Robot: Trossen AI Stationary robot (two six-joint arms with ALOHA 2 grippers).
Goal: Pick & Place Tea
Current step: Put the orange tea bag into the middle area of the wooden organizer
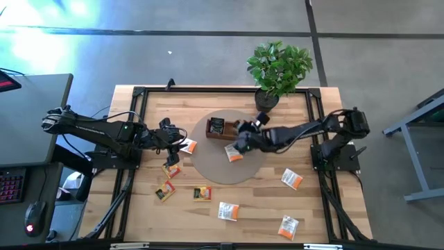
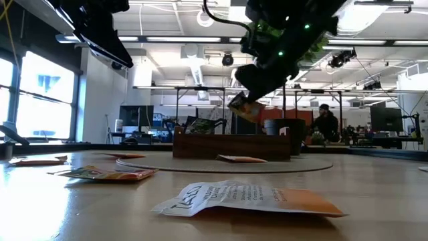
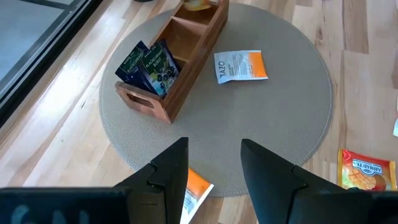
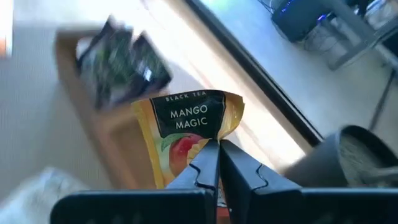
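Note:
The wooden tray (image 1: 220, 129) stands on a round grey mat (image 1: 208, 163), with dark tea sachets (image 3: 149, 62) upright in one end compartment. My right gripper (image 4: 213, 155) is over the tray, shut on a yellow "Mango Magic" sachet (image 4: 186, 124). My left gripper (image 3: 214, 168) hovers open over the mat's left edge, above a white-and-orange sachet (image 3: 198, 190) that lies flat. Another white-and-orange sachet (image 3: 241, 65) lies on the mat beside the tray. Yellow sachets (image 1: 171, 169) and white-and-orange ones (image 1: 228, 211) lie scattered flat on the table. My right gripper pinches the yellow sachet between its two shut fingers (image 4: 205, 165) at one edge (image 4: 208, 142), only at the fingertips. The fingers slant down from the table's right side. The sachet (image 2: 244, 107) is lifted clear, tilted, just above the tray (image 2: 231, 146).
A potted plant (image 1: 279, 68) stands at the table's far edge behind the tray. Black frame rails (image 1: 316, 111) run along the table's sides. More sachets (image 1: 291, 179) lie near the right rail and one (image 1: 288, 226) near the front edge. One person is far behind.

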